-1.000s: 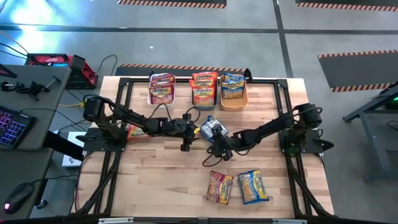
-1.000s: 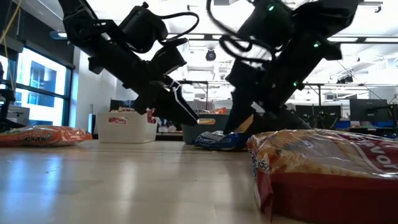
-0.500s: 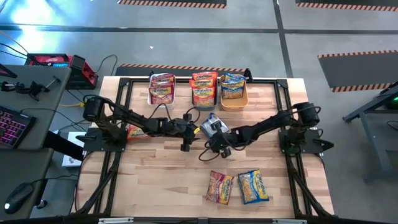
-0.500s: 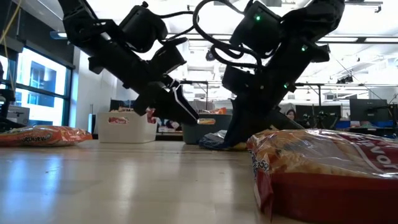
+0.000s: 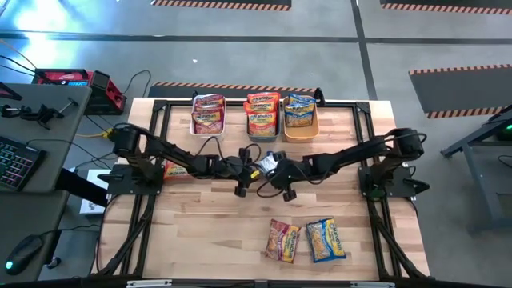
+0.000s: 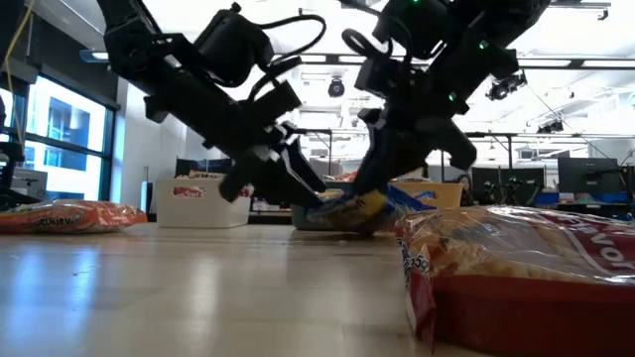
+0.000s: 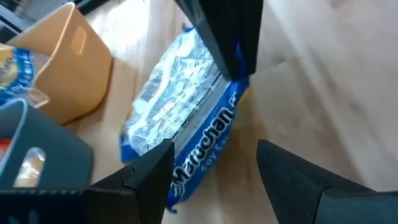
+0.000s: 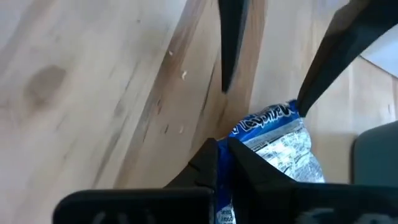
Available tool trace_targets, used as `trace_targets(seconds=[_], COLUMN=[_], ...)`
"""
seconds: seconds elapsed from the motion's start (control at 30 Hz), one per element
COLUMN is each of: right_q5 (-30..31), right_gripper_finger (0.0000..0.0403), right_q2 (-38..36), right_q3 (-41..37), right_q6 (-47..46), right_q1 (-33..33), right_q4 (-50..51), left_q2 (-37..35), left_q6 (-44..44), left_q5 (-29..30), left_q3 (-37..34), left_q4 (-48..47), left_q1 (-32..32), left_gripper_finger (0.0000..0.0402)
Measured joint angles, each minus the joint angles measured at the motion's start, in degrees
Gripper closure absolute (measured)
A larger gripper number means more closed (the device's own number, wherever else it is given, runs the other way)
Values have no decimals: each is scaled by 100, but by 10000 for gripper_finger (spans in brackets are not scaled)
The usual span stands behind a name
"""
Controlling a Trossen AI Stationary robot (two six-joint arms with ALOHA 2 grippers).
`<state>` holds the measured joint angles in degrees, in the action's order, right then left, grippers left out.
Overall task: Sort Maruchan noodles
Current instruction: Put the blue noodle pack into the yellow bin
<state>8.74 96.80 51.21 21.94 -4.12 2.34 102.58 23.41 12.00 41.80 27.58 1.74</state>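
2 arms meet at the middle of the wooden table (image 5: 200, 232). The right gripper (image 5: 276, 170) is clenched on the edge of a blue packet (image 5: 270, 161), pinching the crinkled plastic between its fingers (image 8: 245, 167); in the low view the packet (image 6: 349, 208) hangs tilted just above the tabletop. The left gripper (image 5: 250, 170) sits just beside it, fingers (image 7: 146, 171) spread apart, facing the packet (image 7: 186, 124) and gripping nothing.

3 bins stand in a row at the far edge:
- white bin (image 5: 208, 126), pink-red packets (image 5: 208, 112) inside.
- teal bin (image 5: 262, 131), orange packets (image 5: 262, 110) inside.
- orange bin (image 5: 301, 132), blue-and-yellow packets (image 5: 300, 110) inside.

The held packet is near the teal and orange bins, on their near side, not in any bin.

Loose packets on the table:
- 1 orange packet (image 5: 176, 170) near the left arm's base, lying flat.
- 1 pink-red packet (image 5: 283, 242) and 1 blue-and-yellow packet (image 5: 326, 240) side by side near the front edge, well apart from the grippers. The pink-red one fills the near right of the low view (image 6: 526, 268).
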Motion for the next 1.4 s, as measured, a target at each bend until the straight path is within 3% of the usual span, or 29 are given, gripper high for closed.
trace_targets(seconds=[0.23,0.73,0.87,1.07,1.27,1.4], right_q5=[-161,-465,-592,-482,338,715], right_gripper_finger=[403,403,403,400,345,283], right_q2=[-129,-430,-600,-660,-785,-1149], right_q3=[-1,-3,-3,5,16,10], right_q6=[-181,-265,-309,-736,-1057,-1260], right_q1=[35,35,35,33,-74,-118], right_q4=[-92,-136,-139,91,248,685], left_q2=[461,937,940,933,696,452], left_q6=[619,1095,1094,1137,930,342], left_q5=[408,657,677,692,670,553], left_q3=[260,464,469,539,590,1004], left_q4=[724,814,976,879,506,-857], left_q1=[144,96,81,48,-84,-218], left_gripper_finger=[186,188,214,291,291,291])
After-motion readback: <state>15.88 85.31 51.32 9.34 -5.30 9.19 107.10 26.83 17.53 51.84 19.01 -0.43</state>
